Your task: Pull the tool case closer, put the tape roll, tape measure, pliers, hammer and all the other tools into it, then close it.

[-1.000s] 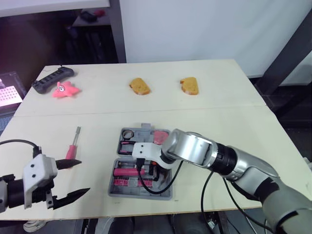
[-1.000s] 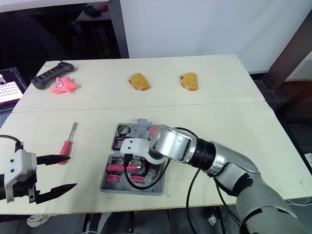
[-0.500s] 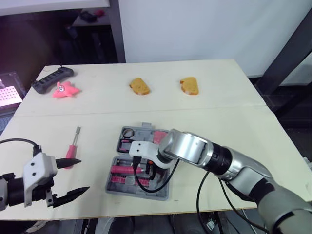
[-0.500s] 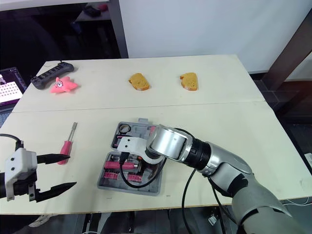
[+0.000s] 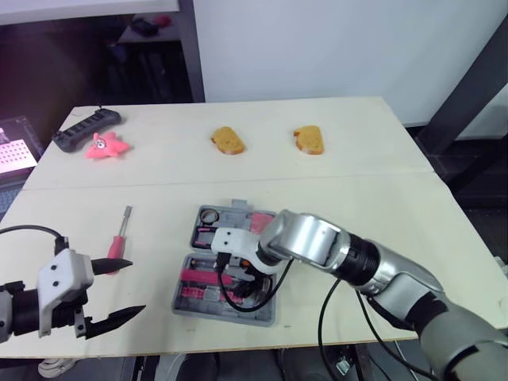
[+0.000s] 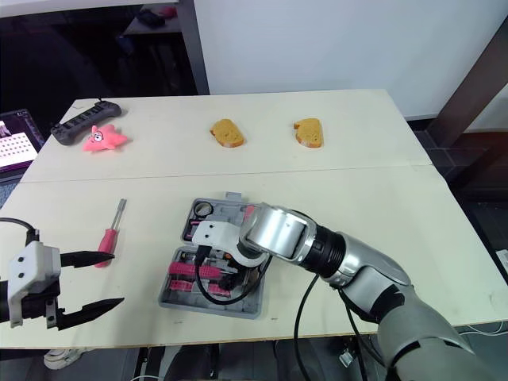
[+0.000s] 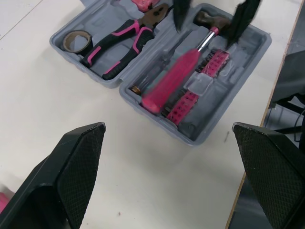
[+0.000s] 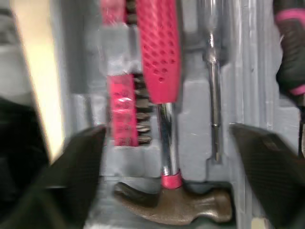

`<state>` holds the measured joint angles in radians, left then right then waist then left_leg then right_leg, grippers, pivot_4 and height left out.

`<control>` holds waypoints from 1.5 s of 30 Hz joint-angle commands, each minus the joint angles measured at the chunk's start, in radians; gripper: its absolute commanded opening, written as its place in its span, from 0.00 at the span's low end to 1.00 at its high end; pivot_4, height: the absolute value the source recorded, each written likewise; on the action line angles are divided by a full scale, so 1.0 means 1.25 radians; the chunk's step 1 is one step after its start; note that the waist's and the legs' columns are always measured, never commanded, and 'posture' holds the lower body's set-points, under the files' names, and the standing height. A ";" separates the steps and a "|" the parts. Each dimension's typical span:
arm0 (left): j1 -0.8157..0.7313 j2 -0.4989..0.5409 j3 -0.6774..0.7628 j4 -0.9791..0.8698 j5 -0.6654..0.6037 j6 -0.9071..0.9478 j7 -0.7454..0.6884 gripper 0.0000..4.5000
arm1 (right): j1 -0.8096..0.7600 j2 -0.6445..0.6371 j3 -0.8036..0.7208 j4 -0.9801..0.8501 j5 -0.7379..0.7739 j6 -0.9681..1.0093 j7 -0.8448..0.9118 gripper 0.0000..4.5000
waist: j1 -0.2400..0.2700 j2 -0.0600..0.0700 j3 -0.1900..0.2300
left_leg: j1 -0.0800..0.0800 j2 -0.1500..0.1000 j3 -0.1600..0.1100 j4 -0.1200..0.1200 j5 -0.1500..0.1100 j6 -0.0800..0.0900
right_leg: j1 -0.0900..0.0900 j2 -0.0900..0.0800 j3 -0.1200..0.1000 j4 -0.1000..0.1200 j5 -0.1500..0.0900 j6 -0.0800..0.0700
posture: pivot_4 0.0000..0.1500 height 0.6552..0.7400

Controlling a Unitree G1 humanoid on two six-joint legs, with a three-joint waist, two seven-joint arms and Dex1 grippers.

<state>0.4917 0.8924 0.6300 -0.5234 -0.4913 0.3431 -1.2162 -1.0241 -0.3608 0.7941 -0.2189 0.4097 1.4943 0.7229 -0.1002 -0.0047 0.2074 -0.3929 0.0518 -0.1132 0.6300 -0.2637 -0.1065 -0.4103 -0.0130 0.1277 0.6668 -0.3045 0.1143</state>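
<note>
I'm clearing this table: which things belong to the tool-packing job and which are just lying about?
Job: tool case, hammer, pliers, tape roll, pink screwdriver on the table.
Lying about: left bread slice, right bread slice, pink star toy, black controller.

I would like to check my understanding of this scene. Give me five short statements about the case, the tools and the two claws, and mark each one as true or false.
1. The case stands open on the table. True.
2. The hammer lies on the table outside the case. False: it lies inside the case, with its head between the spread fingers of the right claw.
3. The screwdriver lies on the table, on the robot's left of the case. True.
4. The left claw is shut on the screwdriver. False: it is open and grips nothing.
5. The pliers and the tape roll are in the case. True.
</note>
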 commanded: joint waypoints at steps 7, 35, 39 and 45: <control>-0.028 0.020 0.006 0.036 -0.022 -0.007 -0.033 1.00 | 0.123 -0.086 -0.140 -0.088 -0.038 -0.434 0.099 0.99 | 0.002 -0.002 -0.001 | 0.000 0.000 0.000 -0.002 0.000 0.000 | 0.000 0.000 0.000 -0.001 0.000 0.000 | 1.00 1.00; -0.048 0.038 0.007 0.075 -0.011 -0.021 -0.061 1.00 | 0.307 0.053 -0.053 0.274 -0.261 -0.664 0.155 0.01 | 0.001 -0.003 -0.002 | 0.003 0.000 0.000 0.000 0.000 0.000 | 0.003 0.000 0.000 0.000 0.000 0.000 | 1.00 1.00; -0.050 0.036 0.005 0.073 -0.007 -0.022 -0.062 1.00 | 0.323 0.045 -0.060 0.283 -0.266 -0.640 0.164 0.01 | 0.001 -0.004 -0.002 | 0.003 0.000 0.000 0.000 0.000 0.000 | 0.003 0.000 0.000 0.000 0.000 0.000 | 1.00 1.00; -0.036 0.028 0.008 0.065 -0.004 -0.030 -0.063 1.00 | 0.328 0.057 -0.129 0.220 -0.217 -0.669 0.188 0.01 | 0.005 -0.004 -0.003 | 0.003 0.000 -0.001 0.000 0.000 0.000 | 0.004 0.000 0.000 0.000 0.000 0.000 | 1.00 1.00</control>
<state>0.4421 0.9262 0.6311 -0.4309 -0.4973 0.3204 -1.2949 -0.6195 -0.2829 0.6673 0.0660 0.1333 0.6490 0.9563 -0.0939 -0.0099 0.2039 -0.3897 0.0518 -0.1139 0.6308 -0.2637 -0.1066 -0.4054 -0.0129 0.1273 0.6664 -0.3046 0.1140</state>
